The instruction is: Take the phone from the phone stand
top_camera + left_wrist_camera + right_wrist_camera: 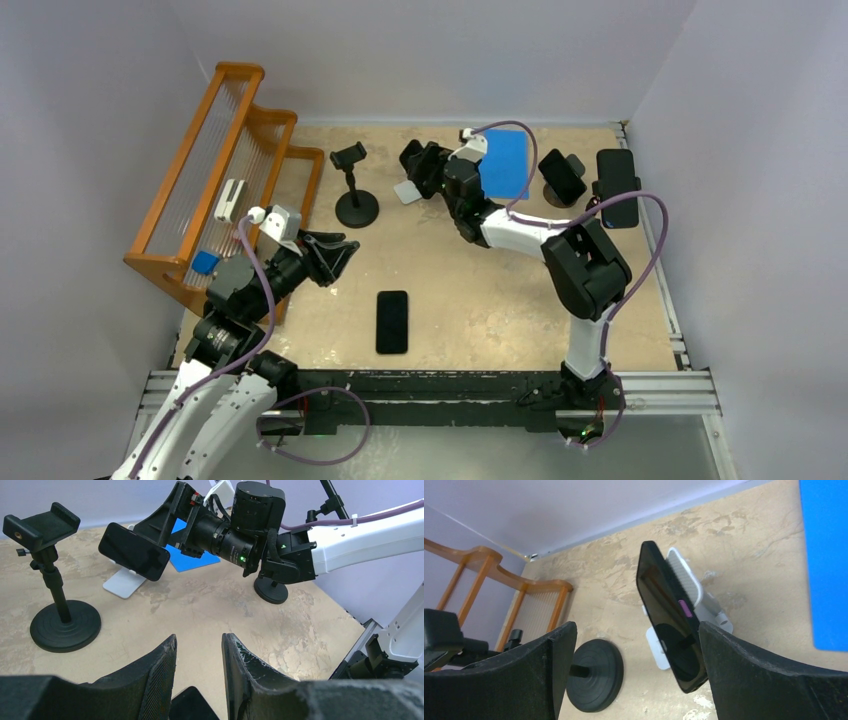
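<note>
At upper centre of the top view, the right gripper (412, 160) hangs over the phone (669, 625), which leans on its white stand (689, 590) near the back of the worktop (480, 290). Its jaws are spread wide, w/ one finger on either side of the phone.

To do this well:
- Centre the phone btwn the pads.
- Close on the long edges, not the screen.
- Draw it up & away along the lean of the stand so the bottom edge doesn't catch.
- Go slow, bc the stand looks light and may tip or come along.

The left gripper (199, 650), at lower centre of its own view, has its jaws part-way apart w/ nothing btwn them. It could pin the stand's base if needed.

Hard to make out:
- In the top view the phone is nearly all hidden under the right gripper.
- In the wrist view the phone covers the stand's lower lip, so I can't tell how deep it sits.
- Whether the finger at lower right touches the phone, I can't tell either.
- The flat black phone (392, 321) is cut off at the bottom edge of the left wrist view.
</note>
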Tool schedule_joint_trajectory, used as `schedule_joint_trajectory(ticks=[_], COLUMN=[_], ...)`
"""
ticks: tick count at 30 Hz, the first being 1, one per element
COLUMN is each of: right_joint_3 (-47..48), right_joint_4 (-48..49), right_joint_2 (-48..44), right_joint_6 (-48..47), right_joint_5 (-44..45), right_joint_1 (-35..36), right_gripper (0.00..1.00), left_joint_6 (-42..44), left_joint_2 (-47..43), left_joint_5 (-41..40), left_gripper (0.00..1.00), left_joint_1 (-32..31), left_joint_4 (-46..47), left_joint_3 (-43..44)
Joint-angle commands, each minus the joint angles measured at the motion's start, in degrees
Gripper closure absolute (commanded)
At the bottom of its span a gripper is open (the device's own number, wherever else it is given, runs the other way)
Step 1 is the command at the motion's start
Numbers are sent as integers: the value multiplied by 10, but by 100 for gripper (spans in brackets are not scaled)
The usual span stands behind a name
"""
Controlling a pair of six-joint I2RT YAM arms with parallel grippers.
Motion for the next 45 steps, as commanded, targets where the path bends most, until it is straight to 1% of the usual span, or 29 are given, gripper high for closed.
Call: schedule_joint_trajectory(ticks=[1,9,17,30,33,38,41,45], right_joint_3=[-10,-10,-21,-33,-37,-42,-43,-42], right_joint_4=[32,34,56,68,72,79,84,85], right_joint_2=[-24,-6,12,29,32,38,42,46], right_joint_6=[6,0,4,12,13,15,16,15], right_joint_5=[5,-25,-65,-86,-91,-100,-104,-106], right_joint_1=[-18,-30,-37,-40,-40,-40,-41,-41], right_gripper=[8,12,18,24,28,39,43,51], left_joint_6=[-4,-3,-3,-3,-3,-3,-3,-3], left_joint_2=[2,11,18,24,25,24,24,24], left_joint_5=[7,7,8,10,10,10,8,8], left_gripper=[63,63,64,63,63,63,63,64], left_joint_1=[-1,-1,0,0,0,-1,0,-1], left_joint_4=[24,24,24,24,25,24,23,23], left_joint_3=[2,2,2,2,2,2,2,2])
